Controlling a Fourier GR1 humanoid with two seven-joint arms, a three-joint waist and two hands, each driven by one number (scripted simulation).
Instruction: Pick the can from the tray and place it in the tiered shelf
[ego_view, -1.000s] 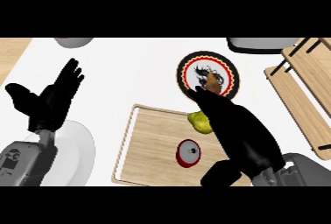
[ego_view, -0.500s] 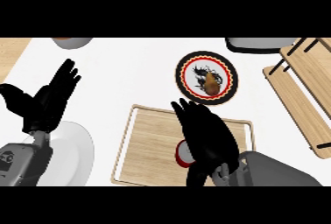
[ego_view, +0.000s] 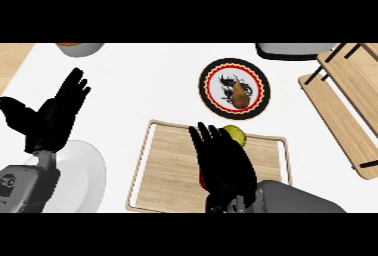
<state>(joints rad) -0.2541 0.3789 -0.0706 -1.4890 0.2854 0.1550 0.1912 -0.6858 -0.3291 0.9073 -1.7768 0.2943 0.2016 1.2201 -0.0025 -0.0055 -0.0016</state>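
Pulled back over the tray (ego_view: 168, 165) — right hand (ego_view: 224, 167), fingers straight, covering the can (ego_view: 201, 178); left hand (ego_view: 52, 120) open, resting.

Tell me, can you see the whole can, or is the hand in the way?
Head view: the right hand covers most of the can on the tray; only a red sliver shows beside the fingers. The plate shows whole.

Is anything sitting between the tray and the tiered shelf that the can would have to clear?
Nothing visible. Bare white counter separates the tray from the tiered shelf; the patterned plate lies further back. The right hand hovers over the red can.
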